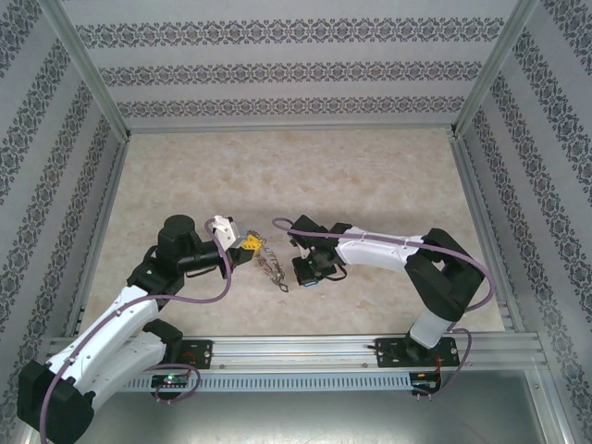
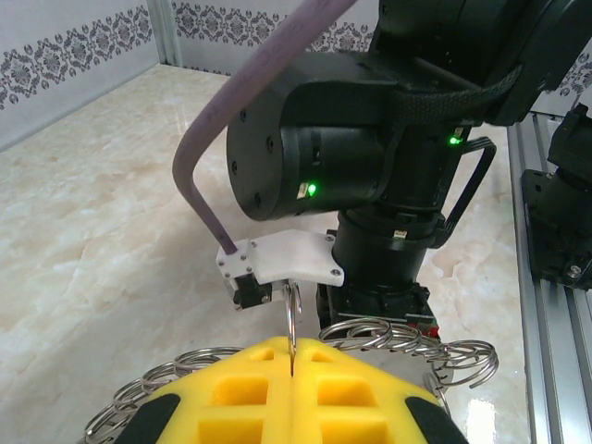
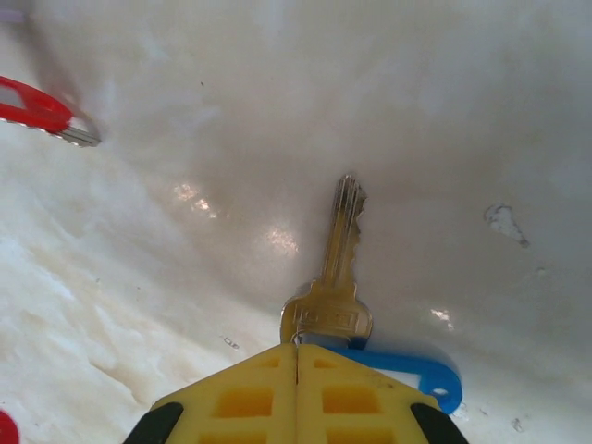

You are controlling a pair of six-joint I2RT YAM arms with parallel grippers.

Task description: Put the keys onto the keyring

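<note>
My left gripper (image 2: pixel 291 356) is shut on the keyring (image 2: pixel 292 319), whose thin metal ring stands edge-on between the yellow fingers. Small wire loops (image 2: pixel 407 338) fan out on both sides of it. From above, the left gripper (image 1: pixel 248 243) holds the keyring (image 1: pixel 268 264) just left of the right gripper (image 1: pixel 305 273). My right gripper (image 3: pixel 296 350) is shut on the head end of a silver key (image 3: pixel 338 277), blade pointing away, its blue tag (image 3: pixel 416 370) sticking out to the right. A red-tagged key (image 3: pixel 42 109) lies on the table at upper left.
The right arm's black wrist (image 2: pixel 370 139) hangs close in front of the left gripper. Marble-patterned tabletop (image 1: pixel 370 176) stretches behind both arms, ringed by patterned walls and a metal frame (image 1: pixel 92 83). A rail (image 1: pixel 324 347) runs along the near edge.
</note>
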